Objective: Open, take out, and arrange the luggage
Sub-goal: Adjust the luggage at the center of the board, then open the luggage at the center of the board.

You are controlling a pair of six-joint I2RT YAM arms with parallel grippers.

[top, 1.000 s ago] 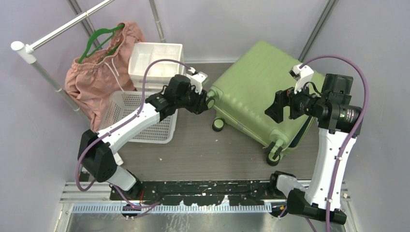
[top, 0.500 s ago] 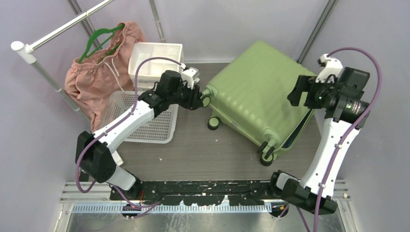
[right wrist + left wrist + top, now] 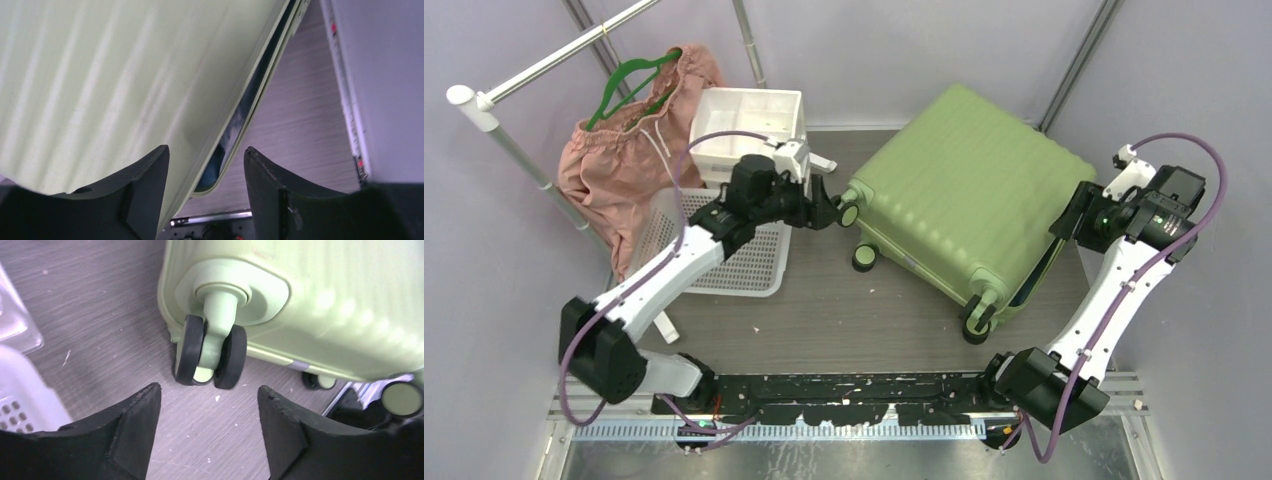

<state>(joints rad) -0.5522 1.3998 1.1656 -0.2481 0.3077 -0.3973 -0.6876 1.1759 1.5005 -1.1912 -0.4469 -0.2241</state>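
The luggage [image 3: 964, 195], a light-green ribbed hard-shell case, lies flat on the floor with its wheels toward the near side. Its two shells are slightly apart along the right edge, and blue lining [image 3: 235, 130] shows in the gap. My left gripper [image 3: 829, 212] is open just short of the case's left corner wheel [image 3: 210, 357], with bare floor between its fingers [image 3: 135, 415]. My right gripper [image 3: 1079, 215] is open at the case's right side. The upper shell's rim [image 3: 220, 125] runs between its fingertips; whether they touch it I cannot tell.
A white perforated basket [image 3: 724, 245] lies under my left arm. A white drawer unit [image 3: 746, 120] stands behind it. A pink garment on a green hanger [image 3: 624, 150] hangs from the rail [image 3: 544, 65]. The wall [image 3: 385, 90] is close on the right.
The left gripper let go of the corner wheel, opened and drew back left. The right arm swung from above the case to its right edge and its jaws narrowed. The case slid left.
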